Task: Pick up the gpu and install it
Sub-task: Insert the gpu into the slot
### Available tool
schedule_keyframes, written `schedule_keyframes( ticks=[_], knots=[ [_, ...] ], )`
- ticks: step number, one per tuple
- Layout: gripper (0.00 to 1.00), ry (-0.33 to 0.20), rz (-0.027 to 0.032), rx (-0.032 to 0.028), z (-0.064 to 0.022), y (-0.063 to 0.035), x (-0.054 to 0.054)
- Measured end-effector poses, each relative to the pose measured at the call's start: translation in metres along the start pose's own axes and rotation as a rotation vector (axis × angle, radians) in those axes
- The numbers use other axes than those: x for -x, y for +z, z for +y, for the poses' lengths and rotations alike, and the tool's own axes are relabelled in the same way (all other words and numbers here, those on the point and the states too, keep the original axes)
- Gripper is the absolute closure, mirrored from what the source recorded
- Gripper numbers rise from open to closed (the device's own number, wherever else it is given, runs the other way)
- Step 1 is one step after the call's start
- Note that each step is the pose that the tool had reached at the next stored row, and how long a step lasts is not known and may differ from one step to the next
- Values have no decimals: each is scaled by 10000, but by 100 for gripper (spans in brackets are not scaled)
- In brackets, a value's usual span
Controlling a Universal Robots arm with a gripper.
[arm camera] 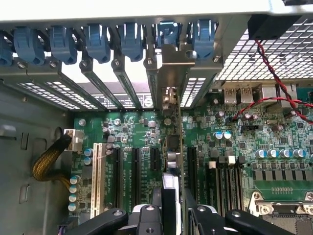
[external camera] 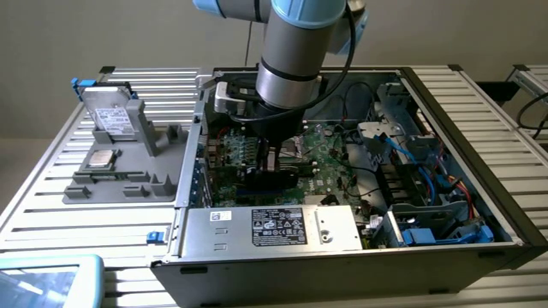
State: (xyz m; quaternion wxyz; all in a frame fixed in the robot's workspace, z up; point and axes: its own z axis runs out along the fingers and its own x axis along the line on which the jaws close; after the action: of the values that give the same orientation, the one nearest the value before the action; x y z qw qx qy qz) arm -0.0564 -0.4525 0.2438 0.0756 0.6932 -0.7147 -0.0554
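Observation:
The gpu (arm camera: 171, 147) shows edge-on in the wrist view, standing upright over the green motherboard (arm camera: 137, 132). Its silver end bracket (arm camera: 172, 68) lies against the rear slot openings of the case. My gripper (arm camera: 171, 215) is shut on the card, one black finger on each face. In the exterior view the arm reaches down into the open computer case (external camera: 458, 131). There the gripper (external camera: 276, 160) holds the dark gpu (external camera: 267, 176) low over the motherboard (external camera: 330, 154) beside the expansion slots.
Black expansion slots (arm camera: 134, 171) and a white slot (arm camera: 97, 176) flank the card. Blue latches (arm camera: 98, 41) line the rear. A yellow sleeved cable (arm camera: 46, 161), red wires (arm camera: 274, 73), power supply (external camera: 274, 228), and a grey fixture (external camera: 128, 179) with drive (external camera: 111, 119) and CPU chip (external camera: 102, 158) surround it.

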Motion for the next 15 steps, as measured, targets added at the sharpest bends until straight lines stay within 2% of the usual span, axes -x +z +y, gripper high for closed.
schedule_keyframes(
  ticks=[15],
  knots=[
    [73,0,1,9,-8,-1,-6]
  ],
)
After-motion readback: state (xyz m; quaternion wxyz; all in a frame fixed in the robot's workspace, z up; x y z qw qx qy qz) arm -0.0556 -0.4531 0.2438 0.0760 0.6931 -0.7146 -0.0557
